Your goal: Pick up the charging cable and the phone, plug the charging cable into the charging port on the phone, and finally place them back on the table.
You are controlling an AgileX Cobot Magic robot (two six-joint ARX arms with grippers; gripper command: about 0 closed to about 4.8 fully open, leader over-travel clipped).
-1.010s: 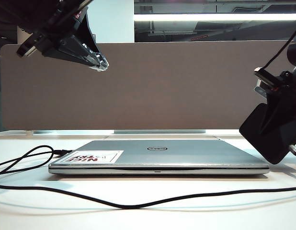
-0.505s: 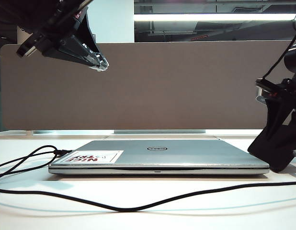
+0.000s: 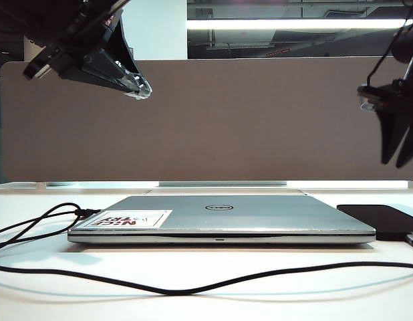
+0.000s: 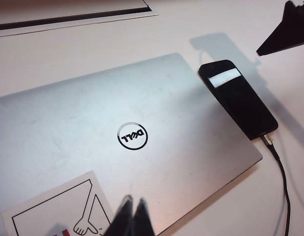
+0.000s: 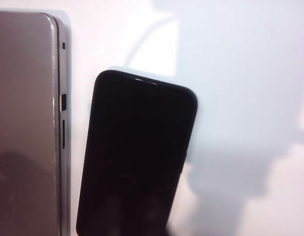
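The phone point(image 4: 238, 99) lies flat on the table point(image 4: 63, 44), face up, just beside the right edge of the closed silver laptop point(image 4: 117, 147) and well below the fingers of the right gripper point(image 3: 398, 144). That gripper hangs in the air at the right of the exterior view, above the phone and clear of it, its two dark fingers point(image 3: 388, 137) pointing down with a narrow gap between them and nothing in the gap. The right wrist view looks straight down on the phone point(image 5: 137, 152), whose glossy dark face lies at a slight angle to the laptop's side edge point(image 5: 61, 128); the fingers themselves do not appear in that view.

The charging cable point(image 4: 282, 182) is plugged into the phone's end farther from the divider panel point(image 3: 206, 120), its small silver plug point(image 4: 268, 141) seated at the charging port, and the black cord trails away across the table. In the exterior view it point(image 3: 193, 287) sweeps along the front of the laptop.

The left gripper point(image 4: 133, 216) is held high over the left part of the laptop, far from the phone. Its fingers point(image 4: 123, 219) are pressed together and hold nothing. Beneath them lie a white sticker point(image 4: 58, 211) and the laptop's round logo point(image 4: 132, 135). A second thin black cord point(image 3: 39, 224) loops at the laptop's left side.
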